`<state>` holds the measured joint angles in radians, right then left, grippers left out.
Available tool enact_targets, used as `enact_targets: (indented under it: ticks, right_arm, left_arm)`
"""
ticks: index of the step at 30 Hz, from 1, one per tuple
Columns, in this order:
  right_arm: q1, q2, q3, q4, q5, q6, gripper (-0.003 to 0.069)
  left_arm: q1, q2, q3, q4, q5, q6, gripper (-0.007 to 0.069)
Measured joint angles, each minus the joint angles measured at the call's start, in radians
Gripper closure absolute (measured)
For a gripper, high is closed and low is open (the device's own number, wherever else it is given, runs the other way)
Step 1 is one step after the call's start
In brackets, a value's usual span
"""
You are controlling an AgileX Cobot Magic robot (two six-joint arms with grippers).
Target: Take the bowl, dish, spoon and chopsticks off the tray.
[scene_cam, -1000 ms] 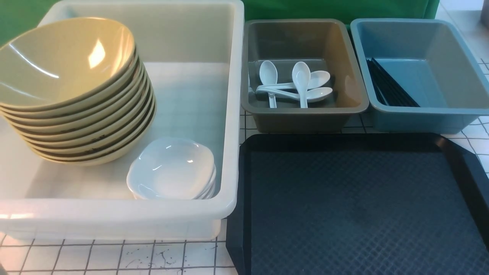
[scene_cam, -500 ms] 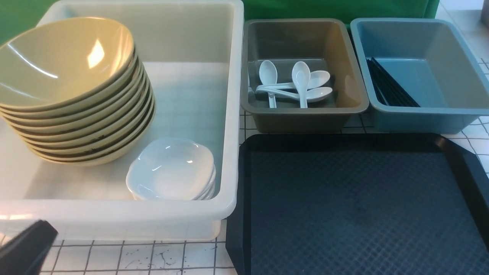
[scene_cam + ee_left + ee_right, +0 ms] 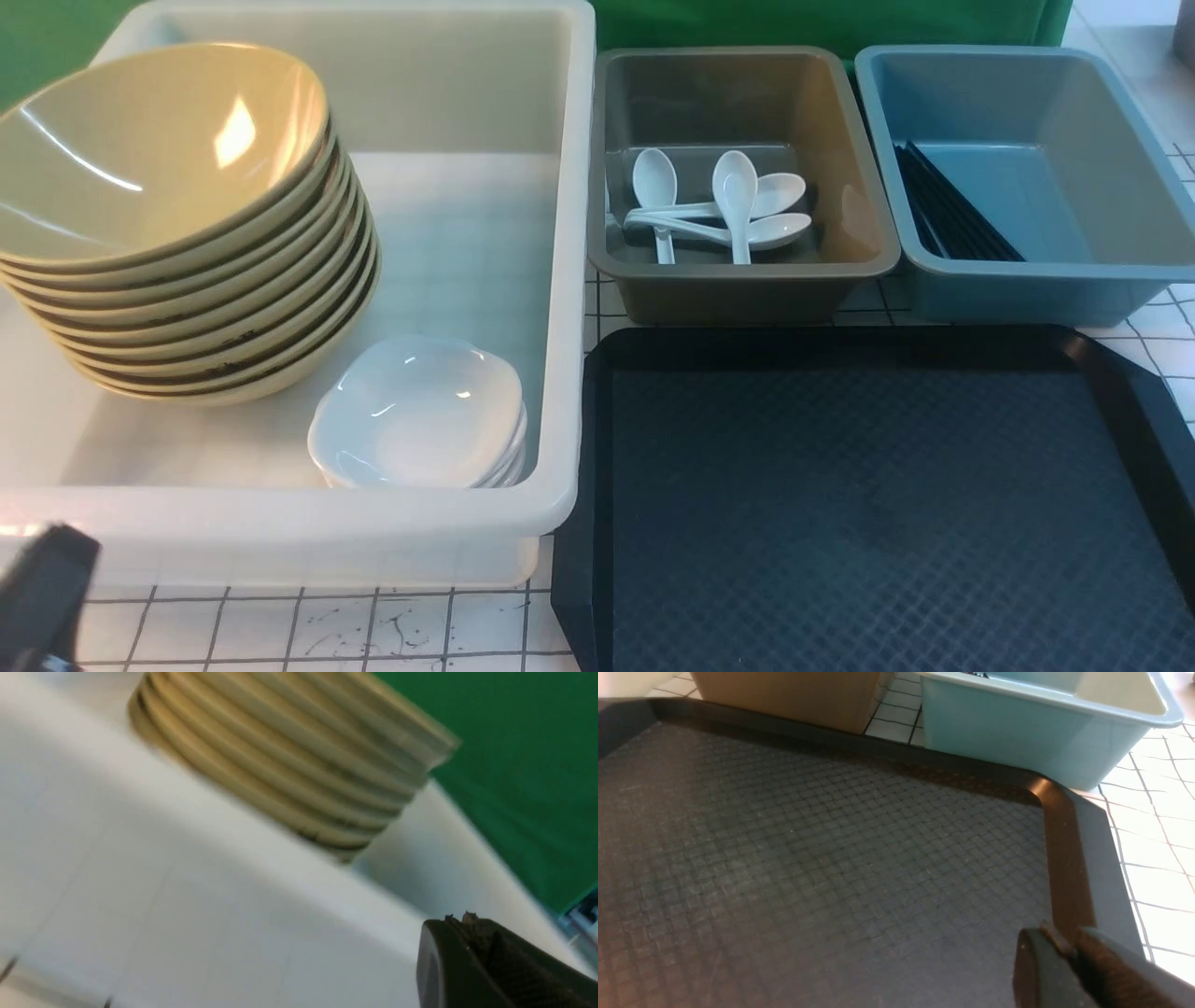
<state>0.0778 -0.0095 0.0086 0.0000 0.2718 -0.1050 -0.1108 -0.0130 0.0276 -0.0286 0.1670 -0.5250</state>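
A green backdrop (image 3: 822, 19) is seen behind the work surface. The tabletop (image 3: 327, 625) is covered in white with a thin black grid, marked by dark scuffs. Beyond the right edge, pale flooring is perhaps glimpsed.

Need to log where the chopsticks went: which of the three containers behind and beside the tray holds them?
The blue bin, farthest right: black chopsticks lean against its left wall. The grey bin holds spoons; the white tub holds bowls and dishes.

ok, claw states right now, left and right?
Left claw: closed, holding nothing, beside the white tub.
Right claw: tips nearly together, nothing between them, over the tray; open or shut cannot be told.
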Motion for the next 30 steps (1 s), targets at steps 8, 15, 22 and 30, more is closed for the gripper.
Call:
enact_targets:
  ticks: [8,15,22,30]
  right_arm:
    - [0.000,0.000,0.000,0.000,0.000,0.000,0.0545]
    - [0.000,0.000,0.000,0.000,0.000,0.000,0.0537]
    - [0.000,0.000,0.000,0.000,0.000,0.000,0.0528]
    - [0.000,0.000,0.000,0.000,0.000,0.000,0.0517]
  left_arm:
    - [-0.025,0.000,-0.001,-0.029,0.151,0.011,0.0625]
    - [-0.026,0.000,-0.001,-0.033,0.152,0.011,0.0625]
    - [-0.026,0.000,-0.001,-0.034,0.152,0.011,0.0625]
    - [-0.026,0.000,-0.001,-0.034,0.152,0.011,0.0625]
